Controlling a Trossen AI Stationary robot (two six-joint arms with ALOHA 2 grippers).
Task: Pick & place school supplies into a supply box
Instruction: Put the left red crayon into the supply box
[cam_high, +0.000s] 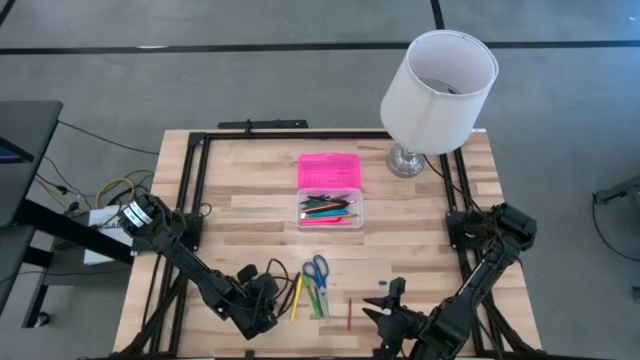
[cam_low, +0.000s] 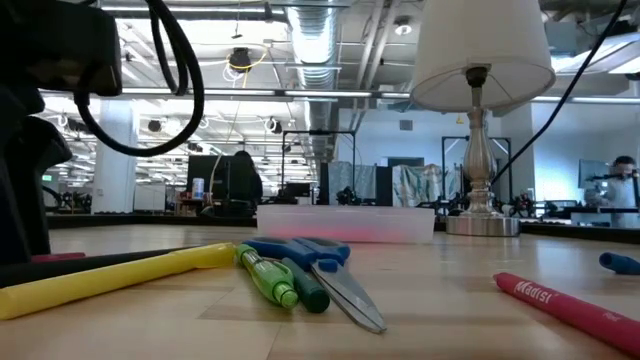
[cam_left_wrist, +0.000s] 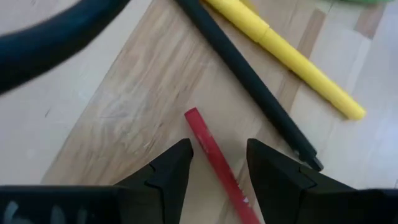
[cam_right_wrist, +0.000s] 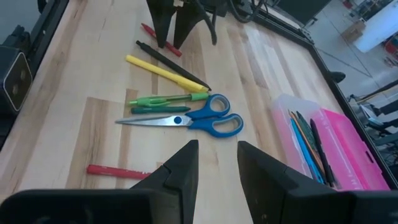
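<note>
A red pencil (cam_left_wrist: 208, 146) lies flat on the wood. My left gripper (cam_left_wrist: 217, 149) is open, one finger on each side of the pencil, and touches nothing. A black pen (cam_left_wrist: 249, 81) and a yellow pen (cam_left_wrist: 292, 59) lie just past it. Blue-handled scissors (cam_right_wrist: 205, 120), green pens (cam_right_wrist: 165, 99) and a red crayon (cam_right_wrist: 118, 171) rest on the table in front of my right gripper (cam_right_wrist: 217, 149), which hangs open above them. The supply box (cam_high: 329, 208), a clear base with pens in it and a pink lid (cam_high: 328, 170) folded back, sits mid-table.
A lamp with a white shade (cam_high: 440, 90) stands at the far right, beside the box. A small blue thing (cam_high: 382, 284) lies near my right gripper (cam_high: 388, 305). Black rails (cam_high: 185, 200) run along the table's sides. Bare wood (cam_high: 250, 215) lies left of the box.
</note>
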